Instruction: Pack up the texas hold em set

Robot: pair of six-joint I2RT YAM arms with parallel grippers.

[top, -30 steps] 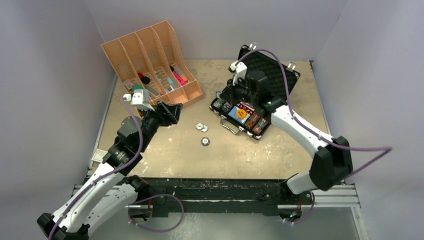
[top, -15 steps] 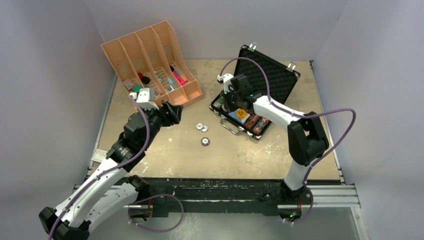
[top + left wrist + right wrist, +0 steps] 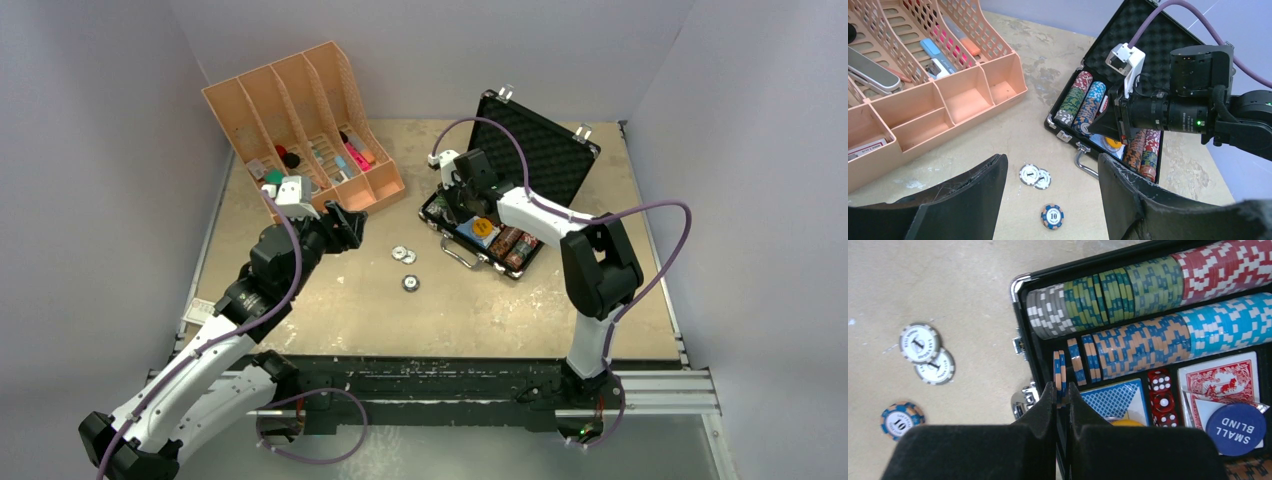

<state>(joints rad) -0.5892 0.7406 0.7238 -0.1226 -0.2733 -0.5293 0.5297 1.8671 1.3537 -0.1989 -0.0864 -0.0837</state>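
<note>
The black briefcase (image 3: 548, 150) lies open at the right, foam lid up, with rows of striped chips (image 3: 1148, 342), card decks and a blue "small blind" button (image 3: 1235, 428) inside. My right gripper (image 3: 457, 210) is shut on two blue-and-orange chips (image 3: 1060, 371), held on edge at the left end of the blue-orange row by the silver handle (image 3: 1083, 165). Two white chips (image 3: 403, 255) and one blue "10" chip (image 3: 410, 283) lie on the table. My left gripper (image 3: 345, 225) is open and empty above the table, left of them; they show between its fingers in the left wrist view (image 3: 1034, 176).
The orange slotted organiser (image 3: 300, 120) with pens and small items stands at the back left, close behind my left gripper. The purple cable of the right arm loops over the case lid. Red dice (image 3: 1162, 395) sit beside the cards.
The right arm has lowered its gripper to the left end of the case. The left gripper has hardly moved.
</note>
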